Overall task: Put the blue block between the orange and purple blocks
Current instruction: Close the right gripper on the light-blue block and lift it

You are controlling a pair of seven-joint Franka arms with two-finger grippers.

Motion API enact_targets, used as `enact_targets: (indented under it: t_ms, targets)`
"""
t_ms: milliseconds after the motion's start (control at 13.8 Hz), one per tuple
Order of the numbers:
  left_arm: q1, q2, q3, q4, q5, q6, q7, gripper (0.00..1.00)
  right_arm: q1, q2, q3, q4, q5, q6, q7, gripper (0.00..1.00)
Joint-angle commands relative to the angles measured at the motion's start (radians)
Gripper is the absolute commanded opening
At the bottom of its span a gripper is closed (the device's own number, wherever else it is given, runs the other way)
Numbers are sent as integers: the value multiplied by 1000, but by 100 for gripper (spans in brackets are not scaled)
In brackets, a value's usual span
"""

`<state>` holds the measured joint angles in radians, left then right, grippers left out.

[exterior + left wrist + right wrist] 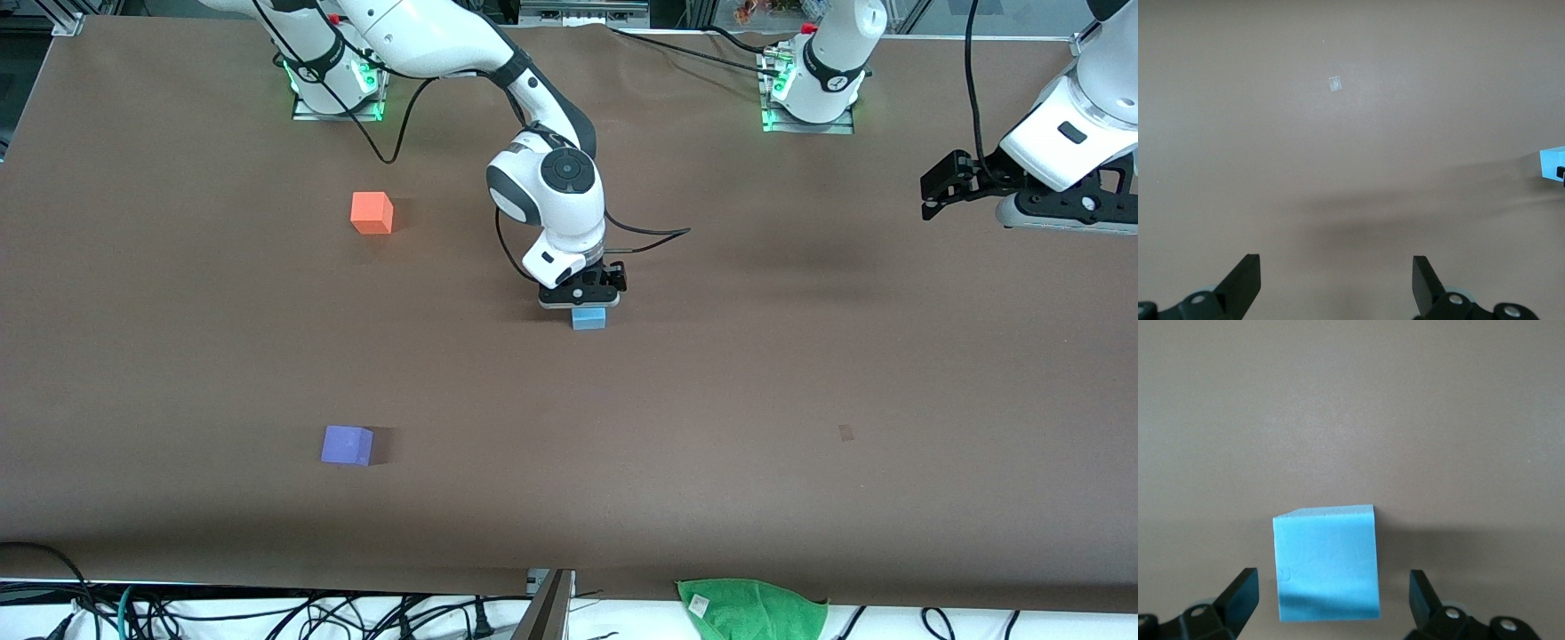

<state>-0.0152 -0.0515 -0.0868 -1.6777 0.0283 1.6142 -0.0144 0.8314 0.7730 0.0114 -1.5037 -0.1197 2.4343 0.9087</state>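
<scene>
The blue block (589, 319) is a small sky-blue cube on the brown table near its middle. My right gripper (582, 300) is low over it and open. In the right wrist view the blue block (1326, 563) lies between the two fingers of the right gripper (1333, 579), with a gap on each side. The orange block (372, 213) and the purple block (347, 445) lie toward the right arm's end of the table, the purple one nearer the front camera. My left gripper (941, 188) waits open in the air at the left arm's end, with nothing between its fingers (1336, 261).
A green cloth (751, 608) lies at the table's edge nearest the front camera. A small pale square mark (845, 433) sits on the table toward the left arm's end. Cables run along the table's edge nearest the front camera.
</scene>
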Motion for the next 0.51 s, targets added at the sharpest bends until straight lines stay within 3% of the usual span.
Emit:
enact_targets:
  t_ms: [0,436]
  targets:
    - [3,-8,1,-4,-19,-8,21,100,17,28,-13,23,-26,22,21,100]
    - [3,-8,1,-4,-19,-11,22,100,15,51,-13,23,-55,72,21,100]
